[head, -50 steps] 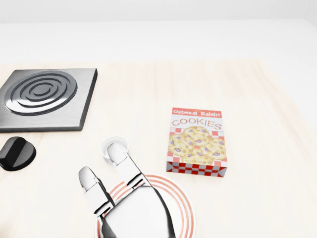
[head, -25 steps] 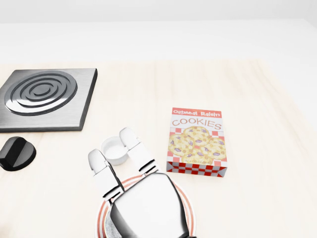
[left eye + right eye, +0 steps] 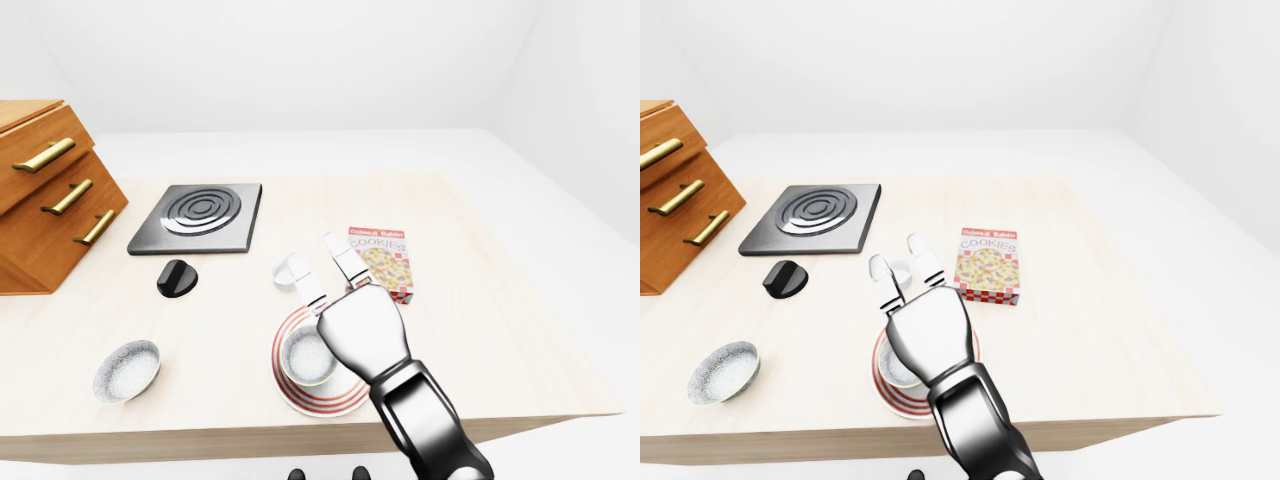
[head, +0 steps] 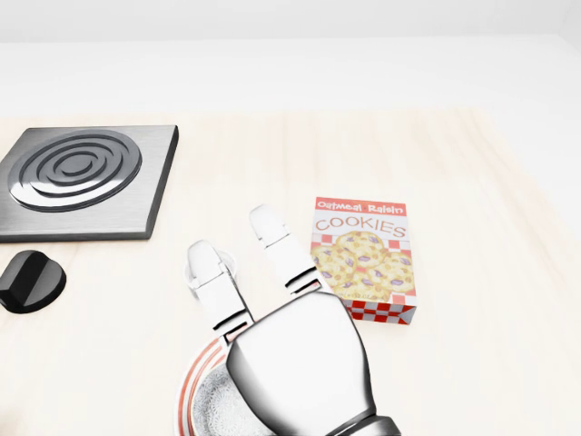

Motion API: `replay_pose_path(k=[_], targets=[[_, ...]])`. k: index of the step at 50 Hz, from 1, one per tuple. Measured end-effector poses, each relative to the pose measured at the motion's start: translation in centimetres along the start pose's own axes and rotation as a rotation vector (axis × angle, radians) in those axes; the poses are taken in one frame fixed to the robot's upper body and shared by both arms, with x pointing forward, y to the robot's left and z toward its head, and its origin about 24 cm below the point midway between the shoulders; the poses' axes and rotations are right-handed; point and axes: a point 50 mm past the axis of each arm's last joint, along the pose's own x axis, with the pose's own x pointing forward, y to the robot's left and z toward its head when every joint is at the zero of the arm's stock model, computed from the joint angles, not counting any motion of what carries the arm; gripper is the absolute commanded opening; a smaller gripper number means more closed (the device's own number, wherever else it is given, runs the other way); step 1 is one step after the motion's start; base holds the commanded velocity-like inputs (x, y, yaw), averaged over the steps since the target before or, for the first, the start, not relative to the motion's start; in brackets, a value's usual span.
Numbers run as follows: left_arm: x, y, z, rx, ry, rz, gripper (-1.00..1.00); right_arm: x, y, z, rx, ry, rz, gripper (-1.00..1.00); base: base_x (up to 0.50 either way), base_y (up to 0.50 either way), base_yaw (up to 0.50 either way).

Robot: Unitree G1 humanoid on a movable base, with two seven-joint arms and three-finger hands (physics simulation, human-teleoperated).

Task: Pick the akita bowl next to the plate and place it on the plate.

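A speckled grey akita bowl [image 3: 303, 356] sits on the red-ringed plate [image 3: 292, 393] near the table's bottom edge in the left-eye view. My right hand [image 3: 318, 256] hovers over the plate's right part with its fingers [image 4: 214, 277] stretched out and open, holding nothing. Its palm covers part of the bowl and plate; the thumb is hidden. A second akita bowl [image 3: 126, 370] stands on the table to the plate's left. My left hand does not show.
A small white cup [image 3: 286, 270] stands just above the plate by my fingertips. A cookie box [image 3: 381, 262] lies to the right. A stove plate [image 3: 199, 217], a black knob [image 3: 177, 278] and a wooden drawer cabinet [image 3: 50, 190] are at the left.
My right hand has slid upward in the head view, its fingers now reaching past the white cup. The bowl on the plate shows at the picture's bottom edge.
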Motion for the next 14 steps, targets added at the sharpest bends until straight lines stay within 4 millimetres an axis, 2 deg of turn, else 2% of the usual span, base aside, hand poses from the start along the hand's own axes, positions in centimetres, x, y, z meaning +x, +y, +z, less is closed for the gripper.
replay_pose_path(k=[14], targets=[[0.0,0.1,0.1,0.0,0.0,0.001,1.0,-0.3,-1.0,-1.5,0.032,0.05,-0.011,1.0,0.0,0.0,0.0]])
